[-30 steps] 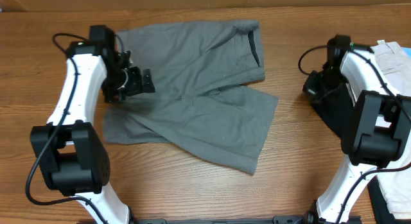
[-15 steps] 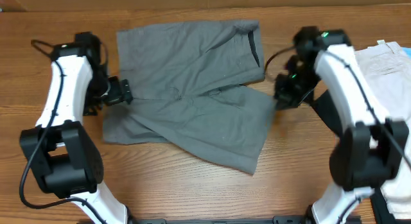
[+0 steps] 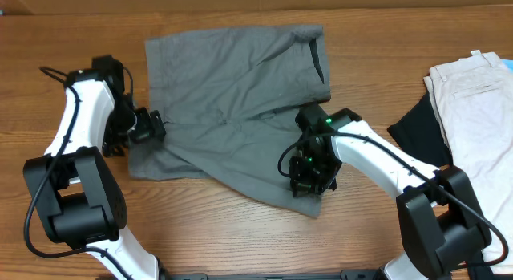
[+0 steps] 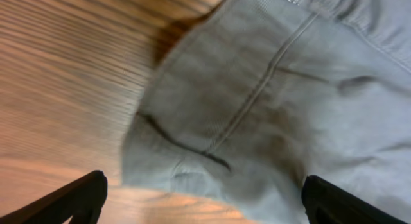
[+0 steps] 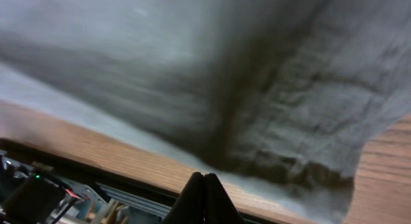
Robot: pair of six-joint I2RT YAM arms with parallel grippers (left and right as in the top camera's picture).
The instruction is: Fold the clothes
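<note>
The medium-grey shorts [image 3: 232, 79] lie spread on the wooden table, waistband at the far right and one leg lying askew towards the front. My left gripper [image 3: 152, 126] is at the shorts' left edge. In the left wrist view its fingers [image 4: 205, 201] are wide open above a seamed corner of the grey cloth [image 4: 270, 89]. My right gripper [image 3: 311, 180] hovers over the front right leg near the hem. In the right wrist view its fingers [image 5: 203, 198] are pressed together with nothing between them, above the wrinkled hem [image 5: 308, 89].
Cream-white shorts [image 3: 473, 111] lie at the right edge of the table, with a black garment [image 3: 421, 135] partly under them. Bare wood [image 3: 208, 224] runs along the front. The table's front edge [image 5: 96, 160] shows in the right wrist view.
My right arm has swung from the far right across to the shorts' front right leg. My left gripper has drawn back from over the cloth to its left edge.
</note>
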